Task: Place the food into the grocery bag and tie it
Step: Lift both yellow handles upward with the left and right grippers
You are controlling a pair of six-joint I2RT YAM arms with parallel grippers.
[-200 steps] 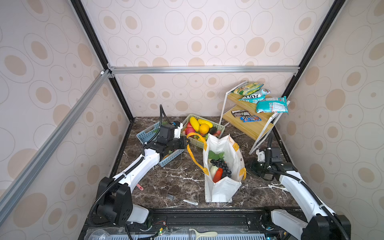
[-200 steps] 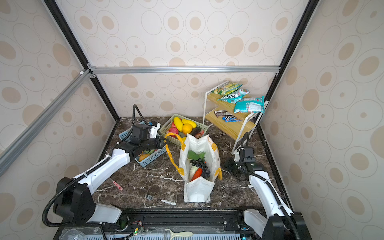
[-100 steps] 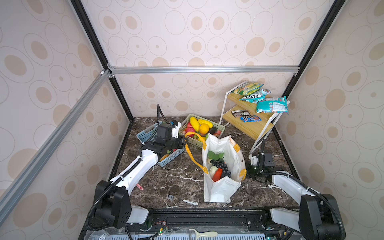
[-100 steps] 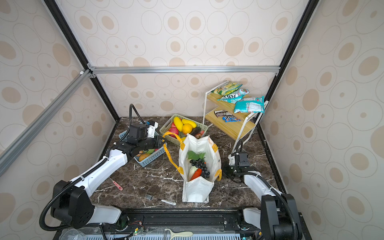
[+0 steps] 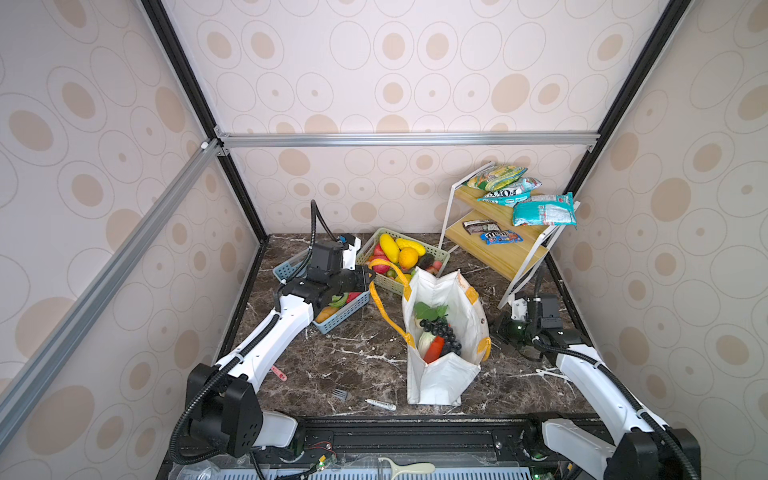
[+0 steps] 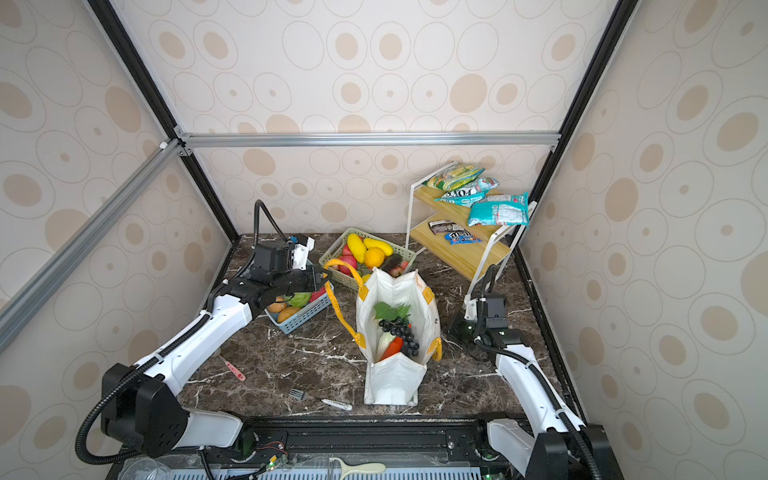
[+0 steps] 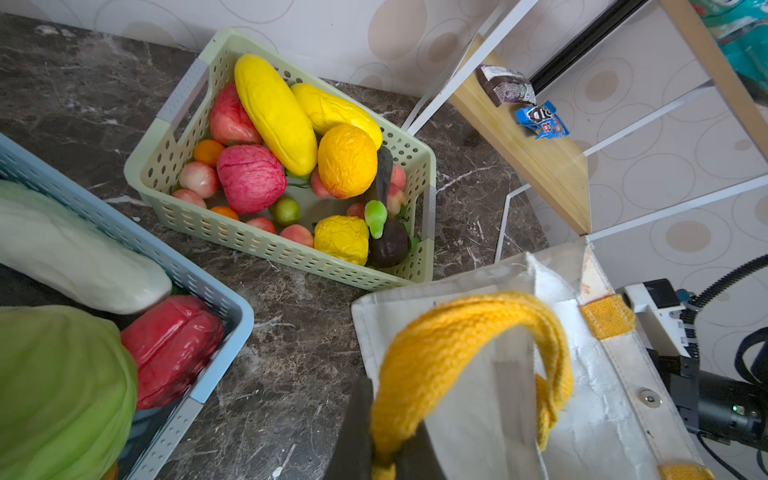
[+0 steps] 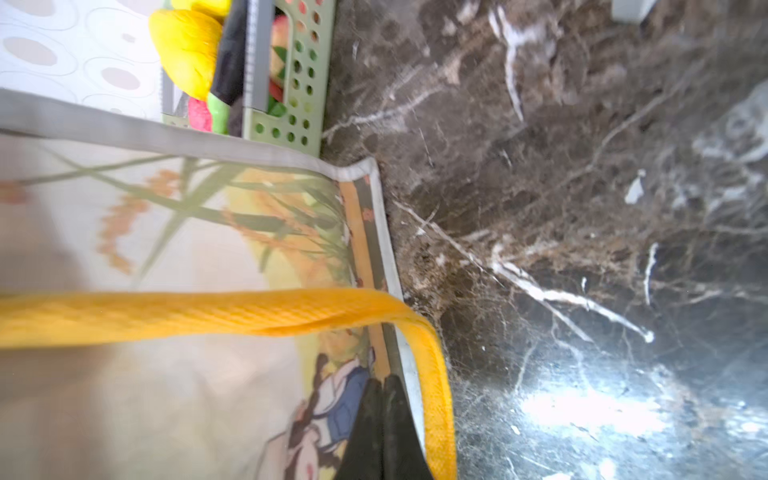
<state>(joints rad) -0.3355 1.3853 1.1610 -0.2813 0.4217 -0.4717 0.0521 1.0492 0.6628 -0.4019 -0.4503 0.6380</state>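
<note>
left tool [image 7: 384,449] clamps grocery bag handle [image 7: 469,328] | right tool [image 8: 382,428] narrow, beside other handle [image 8: 208,316]

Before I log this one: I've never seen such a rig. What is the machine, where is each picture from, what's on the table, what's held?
Two white robot arms work at a marble table. Both wide pictures come from one overhead stereo camera; the close-ups come from wrist cameras. On the table: a white grocery bag holding toy food, a green basket of fruit, a blue basket of vegetables, a wooden rack of snack packets. The left arm has its jaws shut on one yellow handle. On the right arm the jaws look shut beside the other handle; a grip there I cannot confirm.
</note>
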